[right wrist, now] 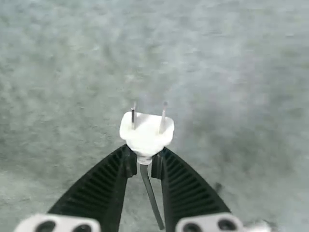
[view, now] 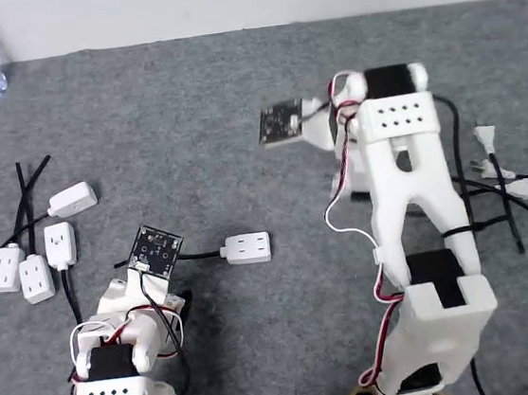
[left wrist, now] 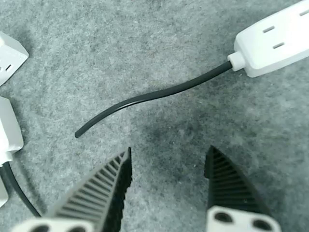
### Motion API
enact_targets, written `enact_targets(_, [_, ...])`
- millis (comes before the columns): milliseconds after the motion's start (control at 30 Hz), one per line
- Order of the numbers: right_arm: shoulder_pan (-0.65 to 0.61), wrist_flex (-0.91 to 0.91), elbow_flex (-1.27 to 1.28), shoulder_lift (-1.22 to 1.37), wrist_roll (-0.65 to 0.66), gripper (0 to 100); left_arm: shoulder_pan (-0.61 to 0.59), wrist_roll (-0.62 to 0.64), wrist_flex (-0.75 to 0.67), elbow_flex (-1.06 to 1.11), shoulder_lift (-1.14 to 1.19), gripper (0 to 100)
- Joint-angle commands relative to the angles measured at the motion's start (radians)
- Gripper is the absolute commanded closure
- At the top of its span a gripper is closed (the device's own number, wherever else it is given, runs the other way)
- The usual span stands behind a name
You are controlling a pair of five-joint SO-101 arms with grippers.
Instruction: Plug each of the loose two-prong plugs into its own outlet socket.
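Clamping a white plug [right wrist: 146,130] by its base, prongs pointing outward, the right gripper [right wrist: 145,162] hovers well apart from the lone socket block [view: 247,247]. The left gripper [left wrist: 166,162], fingers spread, hangs beside that block's black cord [left wrist: 154,96].

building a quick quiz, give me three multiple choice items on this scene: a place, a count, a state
1. Where on the table do the loose plugs lie? A) along its far edge B) at its middle C) beside the right arm, on the right side
2. How many white sockets are there? A) three B) five C) seven
3. How do the right jaws stand? A) shut on a plug B) open, empty C) shut on a socket
Answers: 1 C, the high view shows them right of that arm. 2 B, four clustered left, one alone near the middle. 3 A, they clamp the plug's cord end.
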Motion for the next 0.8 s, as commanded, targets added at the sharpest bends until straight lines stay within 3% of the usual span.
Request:
enact_targets(0, [-0.004,-0.074,0.106,-0.042,0.012,99.0,0.006,-0.006,-0.018,-0.008,-0.011,76])
enact_targets(300, [-0.012,-0.414,0.408,-0.042,0.009,99.0,0.006,-0.008,-0.018,-0.008,-0.011,76])
enact_targets(667, [-0.015,-0.447,0.463,-0.042,0.008,98.4,0.006,-0.008,-0.018,-0.008,-0.011,76])
enact_targets(767, [-0.03,-0.44,0.46,-0.044,0.008,94.1,0.006,-0.008,-0.018,-0.008,-0.011,76])
